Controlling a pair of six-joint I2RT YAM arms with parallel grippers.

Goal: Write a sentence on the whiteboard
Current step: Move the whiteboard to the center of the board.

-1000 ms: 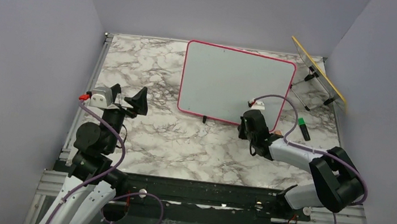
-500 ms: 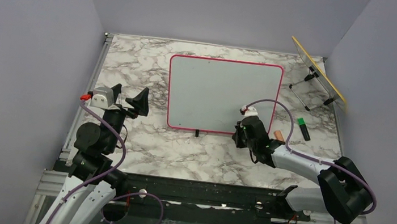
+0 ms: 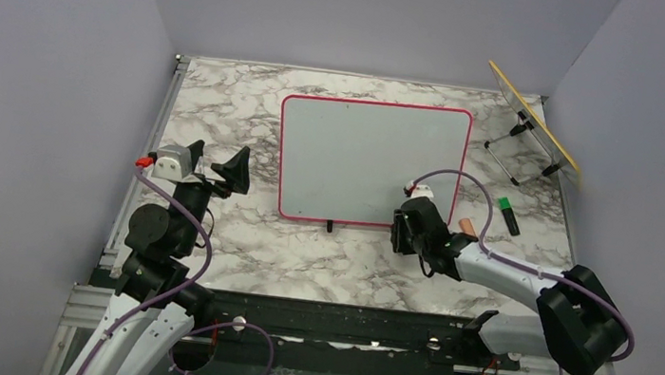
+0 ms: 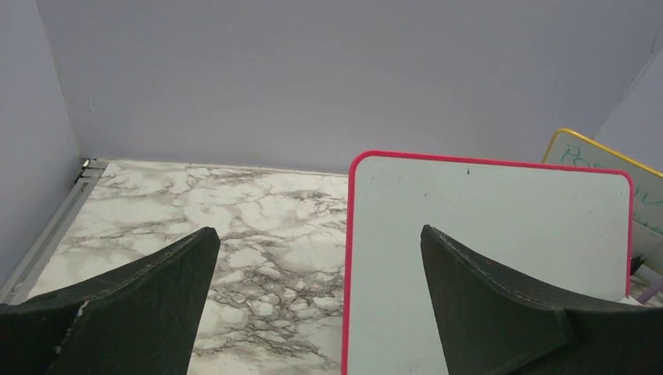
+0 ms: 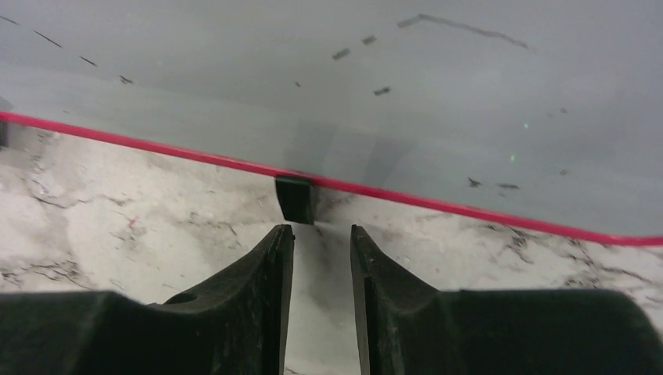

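Observation:
The whiteboard, pink-red framed, stands on the marble table and is blank apart from faint smudges; no sentence shows. It also shows in the left wrist view and the right wrist view. My right gripper sits at the board's near right edge. Its jaws stand a narrow gap apart with nothing between them, tips just short of a black foot. My left gripper is raised at the left, wide open and empty.
A black marker with a green cap lies right of the board. A small brownish object lies by my right arm. A yellow-edged panel on a wire stand stands at the back right. Walls close three sides.
The whiteboard has slid left and turned square to the table. My right gripper moved toward the near side of the table, still at the board's near edge. The left arm has not moved.

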